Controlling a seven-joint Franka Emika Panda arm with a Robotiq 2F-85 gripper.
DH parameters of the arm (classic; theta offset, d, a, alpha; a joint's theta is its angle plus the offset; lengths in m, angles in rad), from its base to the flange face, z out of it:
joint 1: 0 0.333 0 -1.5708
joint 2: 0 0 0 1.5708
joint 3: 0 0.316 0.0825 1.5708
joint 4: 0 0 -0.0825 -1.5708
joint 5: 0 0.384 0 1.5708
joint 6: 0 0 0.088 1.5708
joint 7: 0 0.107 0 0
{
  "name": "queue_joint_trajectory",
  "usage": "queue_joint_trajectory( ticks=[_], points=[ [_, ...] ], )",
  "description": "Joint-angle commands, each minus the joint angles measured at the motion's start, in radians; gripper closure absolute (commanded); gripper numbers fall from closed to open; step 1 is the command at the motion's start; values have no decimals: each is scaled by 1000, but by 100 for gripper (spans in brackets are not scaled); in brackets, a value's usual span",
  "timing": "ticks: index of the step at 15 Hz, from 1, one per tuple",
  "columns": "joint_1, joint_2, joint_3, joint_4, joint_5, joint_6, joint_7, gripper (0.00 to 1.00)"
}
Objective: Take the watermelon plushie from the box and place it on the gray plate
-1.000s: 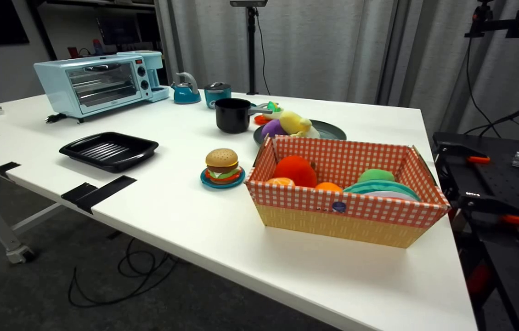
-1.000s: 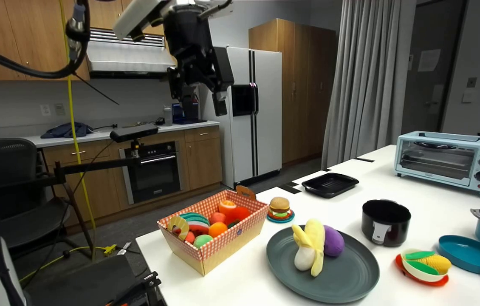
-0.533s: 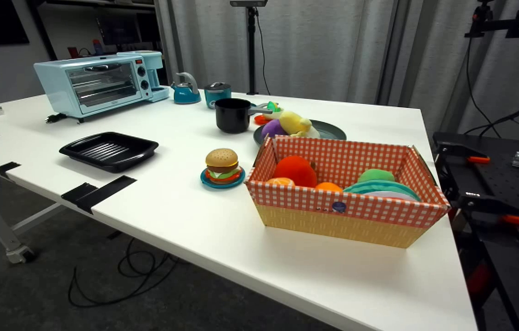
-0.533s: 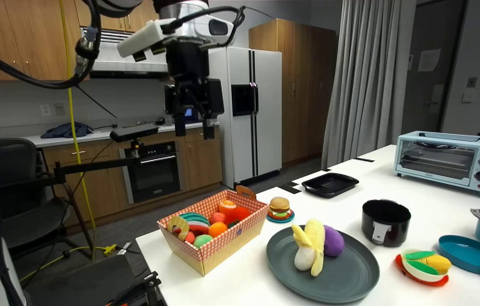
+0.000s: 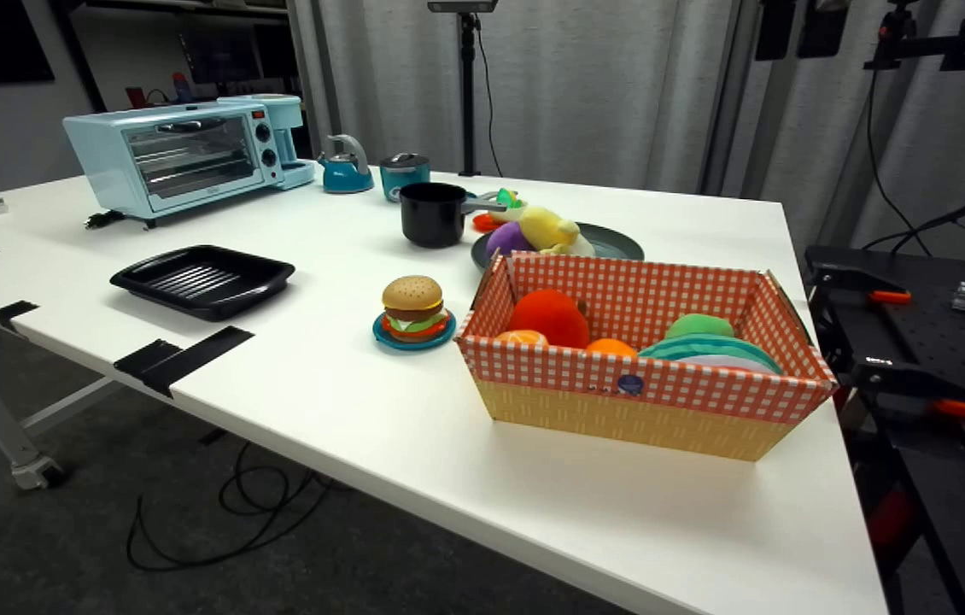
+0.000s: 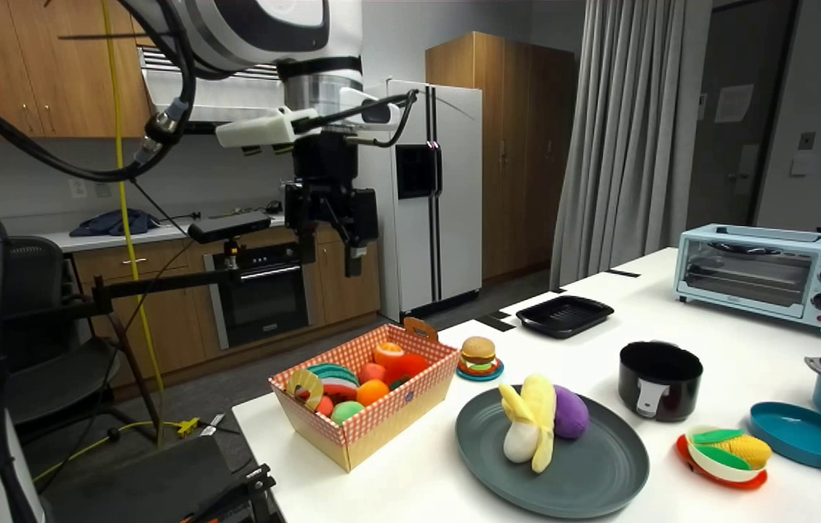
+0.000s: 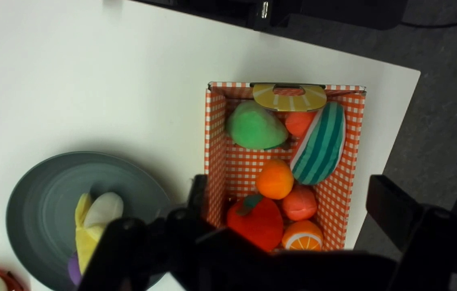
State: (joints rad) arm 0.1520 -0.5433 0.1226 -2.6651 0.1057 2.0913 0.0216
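Apparently pre-grasp: nothing is lifted yet. Claw (image 6: 330,258) hangs high over the box (image 6: 396,421) in an exterior view, fingers spread wide, nothing held. Watermelon (image 7: 320,143) lies inside the box, striped rind up, slanting along a long side wall near the end with the yellow handle (image 7: 289,104); wall contact cannot be told. From the wrist view it sits off the line between the fingertips, toward that handle end.

Next move, by my judgement: shift toward the handle end, turn the wrist a little to suit the slant, then descend with a finger on each flank. Wall side looks tight; a finger could catch the rim. On the inner side the orange (image 7: 275,179) and a small red ball (image 7: 299,122) crowd it, and either might get pinched too. Plush should squash and forgive an uneven grip.

Other contents: green fruit (image 7: 256,126), peach (image 7: 299,203), apple (image 7: 257,224), orange slice (image 7: 303,237).

Plate (image 6: 596,479) stands near the box, apart from it. Banana (image 6: 541,414) and eggplant (image 6: 570,412) occupy part of it, so a bare stretch beside them suits the placing. Burger (image 6: 478,352) is just beside the box, pot (image 6: 679,396) beyond the plate; neither seems to block the short carry.
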Motion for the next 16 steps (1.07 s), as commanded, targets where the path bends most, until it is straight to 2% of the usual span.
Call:
queue_joint_trajectory(
  ticks=[1,9,10,16],
  points=[
    [42,76,-4,0,53,86,-33,0],
    [101,268,9,13,108,236,-94,0],
    [84,227,17,0,72,206,-61,0],
    [86,271,19,10,78,223,-71,0]
  ],
)
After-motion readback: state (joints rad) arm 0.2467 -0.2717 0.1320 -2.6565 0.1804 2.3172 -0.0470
